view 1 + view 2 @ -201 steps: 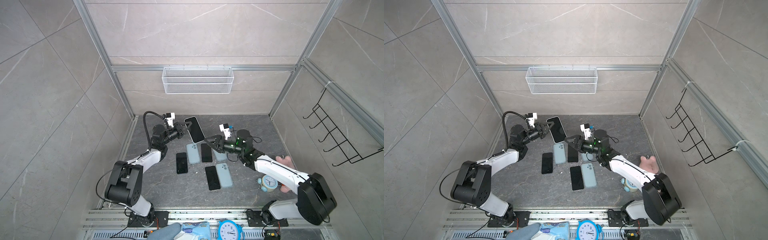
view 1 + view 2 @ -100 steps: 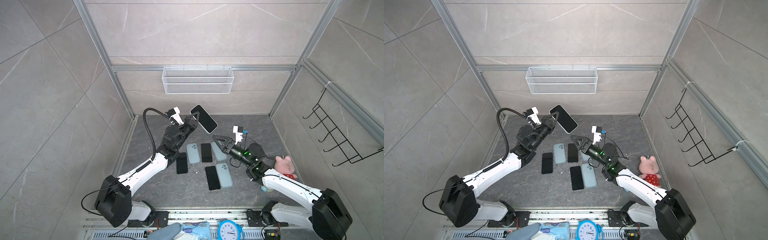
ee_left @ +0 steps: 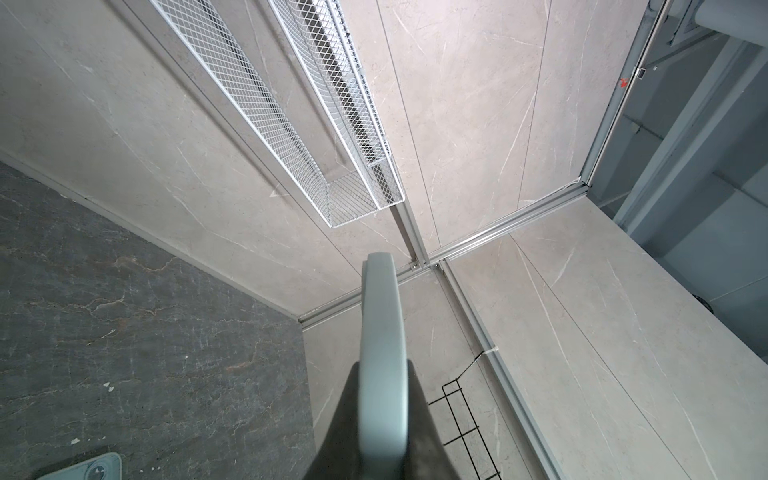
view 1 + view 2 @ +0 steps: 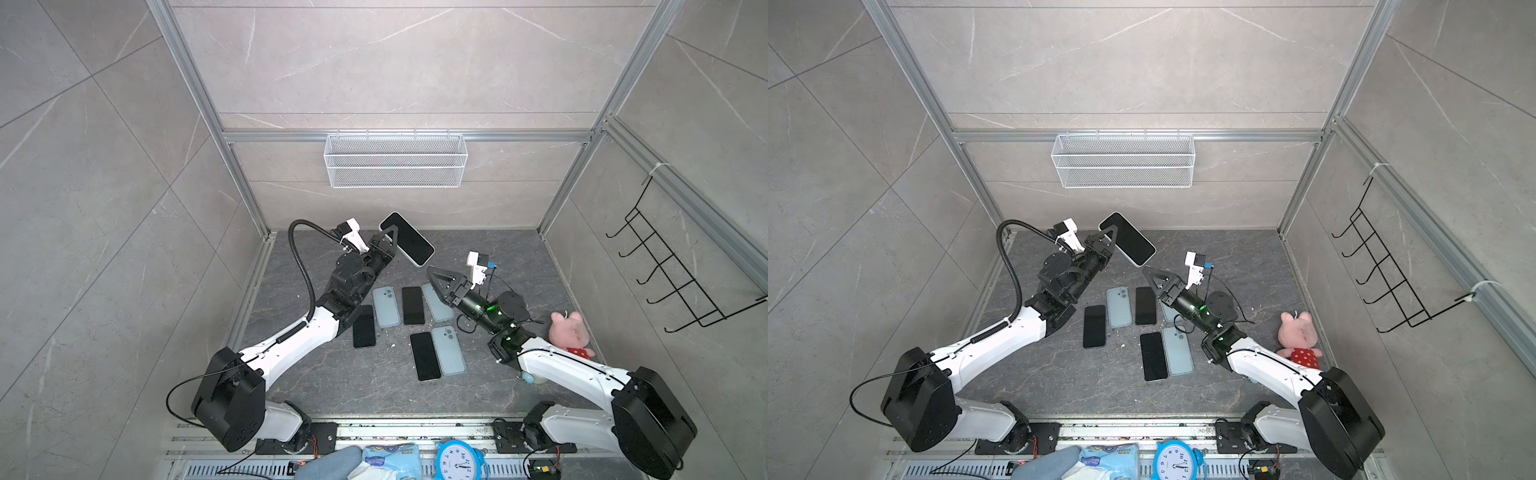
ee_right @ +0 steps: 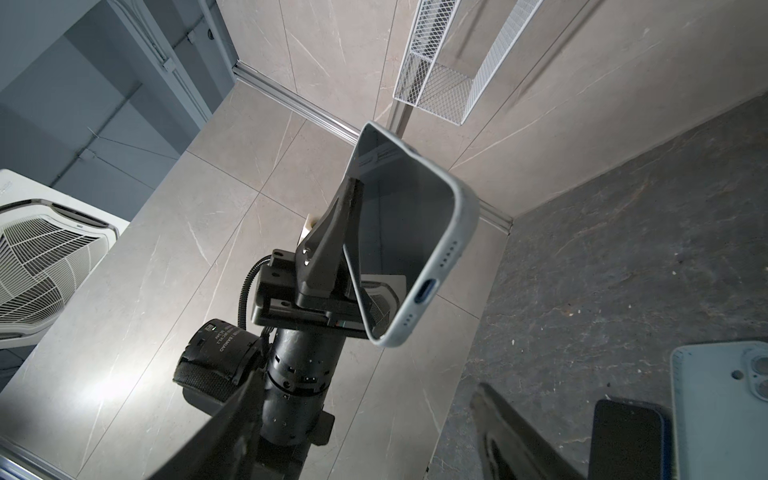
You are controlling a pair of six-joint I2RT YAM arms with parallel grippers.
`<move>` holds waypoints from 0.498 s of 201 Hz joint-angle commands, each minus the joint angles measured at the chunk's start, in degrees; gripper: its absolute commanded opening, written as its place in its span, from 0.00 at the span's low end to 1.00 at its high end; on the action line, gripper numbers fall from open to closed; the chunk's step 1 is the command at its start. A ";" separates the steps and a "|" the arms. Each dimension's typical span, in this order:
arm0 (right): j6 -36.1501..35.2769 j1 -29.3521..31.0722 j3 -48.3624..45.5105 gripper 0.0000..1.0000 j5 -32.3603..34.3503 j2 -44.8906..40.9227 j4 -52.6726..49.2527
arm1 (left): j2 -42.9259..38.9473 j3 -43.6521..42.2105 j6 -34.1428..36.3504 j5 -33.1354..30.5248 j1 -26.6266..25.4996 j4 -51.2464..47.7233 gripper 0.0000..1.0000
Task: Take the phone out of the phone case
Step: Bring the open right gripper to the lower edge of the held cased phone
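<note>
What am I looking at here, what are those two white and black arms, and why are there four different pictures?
These are two robot arms fixed at the front edge of a dark stone table, each ending in a two-fingered gripper. Two pictures come from a camera pair overhead that looks down on the whole scene. The other two come from a small camera on each arm's wrist.

The left gripper is shut on a phone in a pale case, held in the air above the table. The left wrist view shows it edge-on, and the right wrist view shows its screen and charging port. The right gripper is open, holds nothing and is apart from that phone.

On the table lie three dark phones, three pale blue cases and a plush pig. A wire basket hangs on the back wall.
</note>
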 commanded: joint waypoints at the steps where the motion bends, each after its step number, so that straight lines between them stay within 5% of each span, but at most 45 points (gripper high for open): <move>1: 1.89 0.70 0.77 0.77 -0.80 1.88 5.15 | -0.93 0.58 -1.34 -1.05 -0.36 8.12 0.00; 100: 9.12 0.99 2.55 0.38 -0.87 11.87 18.97 | -1.63 -2.73 -3.72 -1.29 -1.17 10.75 0.00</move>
